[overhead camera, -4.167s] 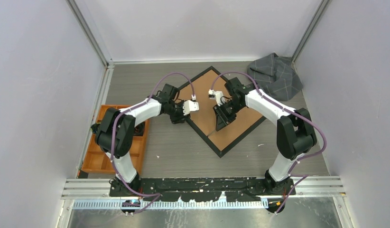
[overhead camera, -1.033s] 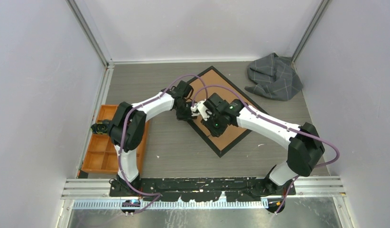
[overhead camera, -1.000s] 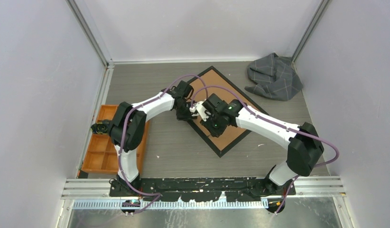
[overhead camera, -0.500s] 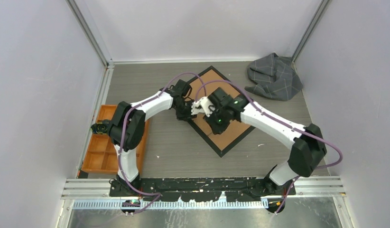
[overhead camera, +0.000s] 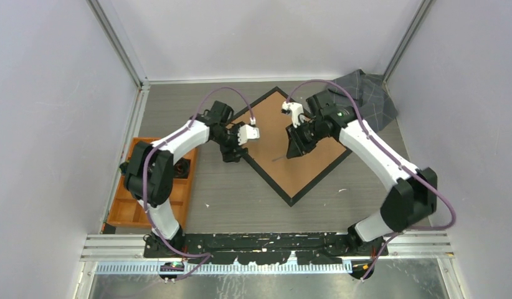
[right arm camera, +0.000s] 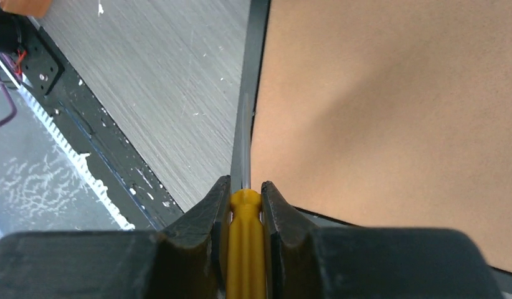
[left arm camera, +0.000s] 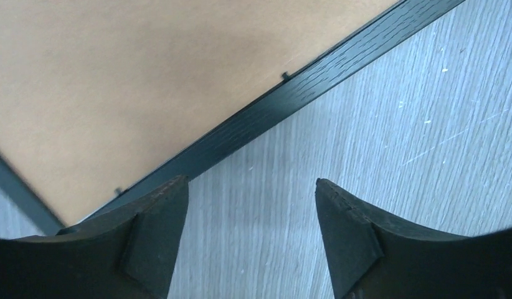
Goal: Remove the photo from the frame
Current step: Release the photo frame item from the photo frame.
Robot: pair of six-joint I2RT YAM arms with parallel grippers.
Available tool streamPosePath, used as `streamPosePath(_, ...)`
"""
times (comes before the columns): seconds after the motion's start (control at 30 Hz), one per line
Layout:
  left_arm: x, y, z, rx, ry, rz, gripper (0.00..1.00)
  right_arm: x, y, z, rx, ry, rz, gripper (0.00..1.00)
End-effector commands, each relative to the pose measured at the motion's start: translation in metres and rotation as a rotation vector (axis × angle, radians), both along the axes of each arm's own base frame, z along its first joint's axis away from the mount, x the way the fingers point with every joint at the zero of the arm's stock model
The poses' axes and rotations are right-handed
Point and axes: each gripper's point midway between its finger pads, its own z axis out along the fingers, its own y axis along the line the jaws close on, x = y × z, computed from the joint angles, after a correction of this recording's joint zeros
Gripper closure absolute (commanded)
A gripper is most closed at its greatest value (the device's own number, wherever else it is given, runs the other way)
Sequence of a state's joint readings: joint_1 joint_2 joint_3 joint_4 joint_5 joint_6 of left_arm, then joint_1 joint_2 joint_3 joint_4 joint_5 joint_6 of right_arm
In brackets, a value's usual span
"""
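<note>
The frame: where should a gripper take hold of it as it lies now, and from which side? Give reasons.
The frame lies flat, brown board up, so only its thin black border offers a hold. Probably best to come from the table side, where the open left gripper hovers by that edge.

The back of the frame (overhead camera: 301, 169) is seen in plain tan-brown, edged in thin black with a faint grain. The table (overhead camera: 235, 199) is streaked grey, the tray (overhead camera: 124, 209) orange, the cloth (overhead camera: 374, 99) dark grey crossed with pale check lines, and the tool handle (right arm camera: 245, 249) yellow.
</note>
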State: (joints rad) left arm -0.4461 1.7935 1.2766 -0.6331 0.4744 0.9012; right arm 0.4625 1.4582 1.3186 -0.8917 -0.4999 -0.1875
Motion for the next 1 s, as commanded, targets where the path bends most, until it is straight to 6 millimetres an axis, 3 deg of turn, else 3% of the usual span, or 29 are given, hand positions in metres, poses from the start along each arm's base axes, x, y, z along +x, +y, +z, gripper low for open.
streamPosePath(0.0,0.006,0.009,0.037,-0.116,-0.081,-0.042,0.22,0.03,0.016,0.002,0.072,0.04,0.01,0.99)
streamPosePath(0.13,0.014,0.017,0.03,-0.091,-0.138,-0.111,0.2,0.056,0.029,-0.016,0.062,0.097,0.014,0.99)
streamPosePath(0.37,0.025,0.01,0.018,-0.093,-0.175,-0.19,0.18,0.089,0.047,-0.034,0.094,0.181,0.024,0.99)
streamPosePath(0.53,0.028,0.003,0.014,-0.1,-0.164,-0.229,0.18,0.097,0.051,-0.046,0.099,0.265,0.071,0.99)
streamPosePath(0.97,0.029,-0.006,-0.015,0.044,-0.145,-0.25,0.2,0.082,0.05,-0.066,0.105,0.428,0.1,0.99)
